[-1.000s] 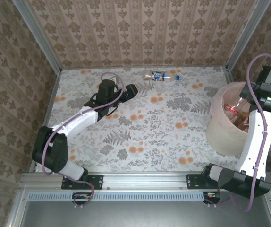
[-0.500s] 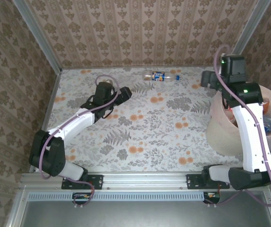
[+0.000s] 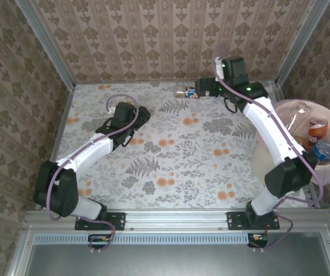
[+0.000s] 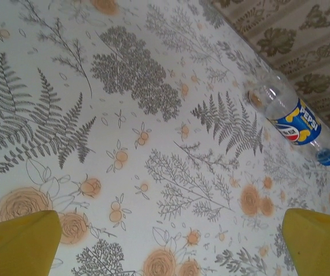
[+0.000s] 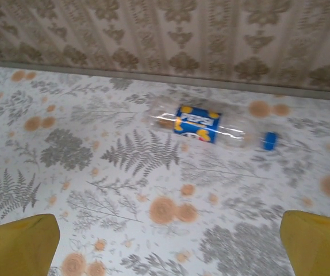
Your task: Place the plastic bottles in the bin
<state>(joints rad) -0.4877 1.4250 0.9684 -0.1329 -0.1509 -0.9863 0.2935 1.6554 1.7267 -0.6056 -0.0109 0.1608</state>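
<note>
Because the Pepsi bottle (image 5: 202, 123) lies on its side at the far edge of the counter (image 3: 171, 149), close under the back wall, its long axis runs left to right, with the blue cap (image 5: 268, 140) at the right end. From above, the right tool (image 3: 204, 89) hangs just over the bottle's right half, wide open with nothing between its fingers (image 5: 18, 241). In that wrist's view the fingers stand to left and right, in line with the bottle's length. I reckon the wrist needs about a quarter turn before the jaws can close across the narrow body. The left tool (image 3: 144, 112), also spread wide and empty, sits well apart to the left and nearer, so the right arm is plainly the closer one. The bin (image 3: 268, 155) stands at the right edge of the counter, with other bottles (image 3: 315, 131) already in it.
</note>
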